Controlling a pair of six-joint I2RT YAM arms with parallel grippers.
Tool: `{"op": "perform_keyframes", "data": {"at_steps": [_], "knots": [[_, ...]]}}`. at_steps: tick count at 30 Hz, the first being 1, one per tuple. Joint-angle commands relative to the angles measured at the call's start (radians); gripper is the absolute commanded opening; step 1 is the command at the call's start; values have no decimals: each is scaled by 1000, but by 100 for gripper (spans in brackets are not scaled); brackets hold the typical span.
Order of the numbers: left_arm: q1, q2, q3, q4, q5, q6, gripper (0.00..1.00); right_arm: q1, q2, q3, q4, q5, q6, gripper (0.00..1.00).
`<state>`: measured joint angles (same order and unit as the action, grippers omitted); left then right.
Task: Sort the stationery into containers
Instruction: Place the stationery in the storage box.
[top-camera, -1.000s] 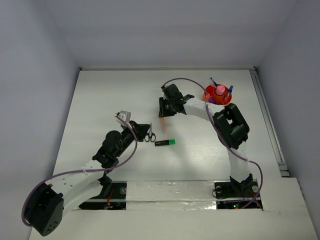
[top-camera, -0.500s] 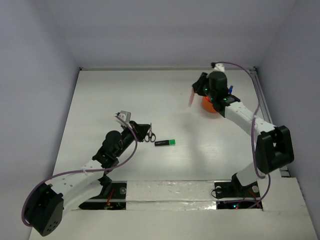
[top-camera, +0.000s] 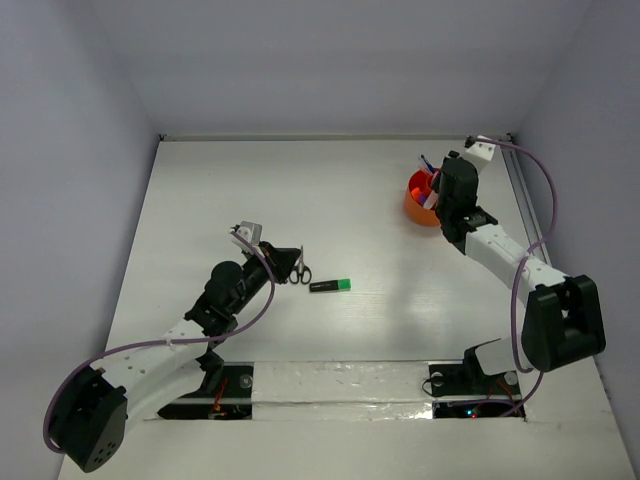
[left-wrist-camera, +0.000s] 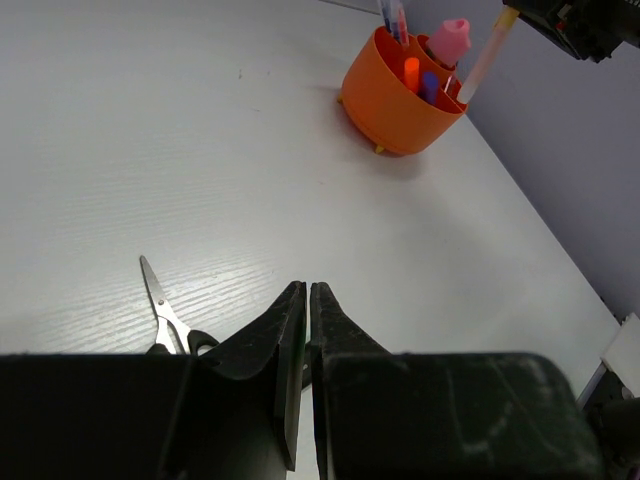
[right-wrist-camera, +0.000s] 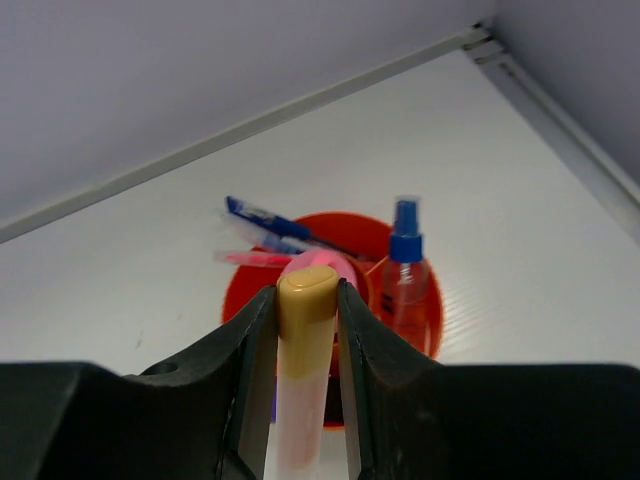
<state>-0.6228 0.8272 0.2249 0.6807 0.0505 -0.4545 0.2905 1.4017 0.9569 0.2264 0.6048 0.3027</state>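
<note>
The right pincer (right-wrist-camera: 305, 325) is clamped on a pink marker with a yellowish end (right-wrist-camera: 306, 295), poised over the orange cup (top-camera: 415, 210) at 2 o'clock on the surface (top-camera: 230, 190). The cup already holds blue pens (right-wrist-camera: 265, 215) and a blue-capped tube (right-wrist-camera: 403, 285). The left pincer (left-wrist-camera: 308, 300), jaws together and empty, hovers by the scissors (top-camera: 300, 268); these, and the green-ended highlighter (top-camera: 330, 286) at their 4 o'clock, seem to be all that is left.

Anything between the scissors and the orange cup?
Nothing: just bare table between scissors and orange cup. It shows best in the left wrist view, and the top view agrees.
</note>
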Motion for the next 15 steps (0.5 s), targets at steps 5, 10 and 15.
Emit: {"op": "perform_keyframes", "data": {"at_steps": [5,10,15], "knots": [[-8,-8,5,59,15,-3,3,-27,40,25,143,200,-100,0],[-8,-3,10,56,17,-1,3,-27,71,39,182,204,-120,0],[-8,-14,8,48,8,2,3,-27,92,8,237,205,-131,0]]}}
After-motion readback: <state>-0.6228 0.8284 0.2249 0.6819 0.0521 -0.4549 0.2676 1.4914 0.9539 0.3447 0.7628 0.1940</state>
